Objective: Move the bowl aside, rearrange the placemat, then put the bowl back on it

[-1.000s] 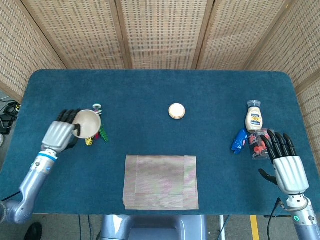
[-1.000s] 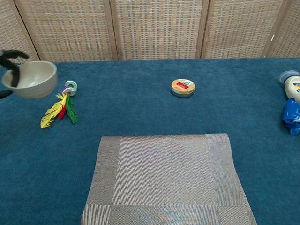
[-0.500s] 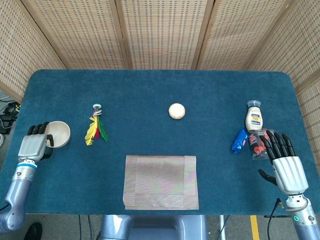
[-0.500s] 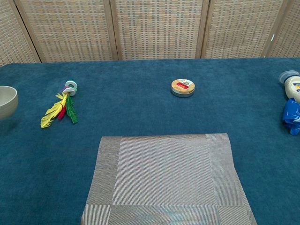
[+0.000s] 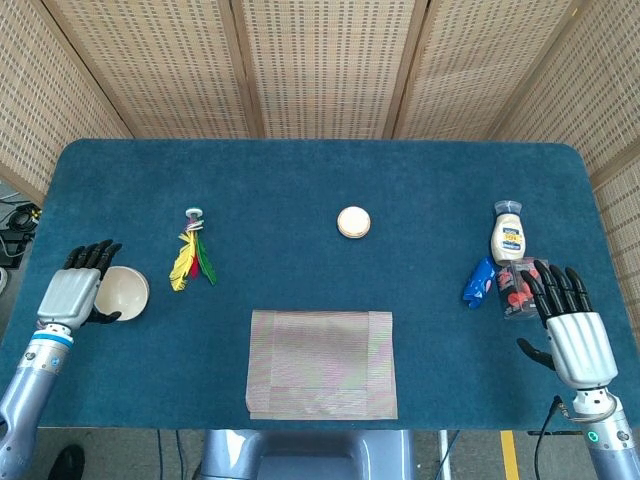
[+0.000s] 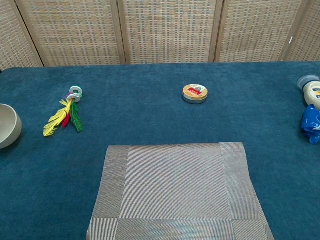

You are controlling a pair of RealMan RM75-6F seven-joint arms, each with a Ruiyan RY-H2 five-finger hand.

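The cream bowl (image 5: 126,293) (image 6: 7,125) is tilted on the blue table (image 5: 300,180) near its left edge. My left hand (image 5: 74,293) lies just left of it, fingers straightened and apart, thumb by the bowl's near side; the chest view does not show this hand. The grey woven placemat (image 5: 322,362) (image 6: 176,190) lies flat at the table's front middle, with nothing on it. My right hand (image 5: 573,328) hovers at the front right, fingers spread, holding nothing.
A feather toy (image 5: 192,260) (image 6: 65,114) lies between bowl and mat. A round tin (image 5: 353,222) (image 6: 195,93) sits mid-table. A mayonnaise bottle (image 5: 508,235), a blue packet (image 5: 479,283) and a red snack pack (image 5: 515,290) lie just beyond my right hand.
My left hand carried the bowl leftward past the feather toy and down onto the table, then its fingers uncurled from the rim. The right hand stayed still.
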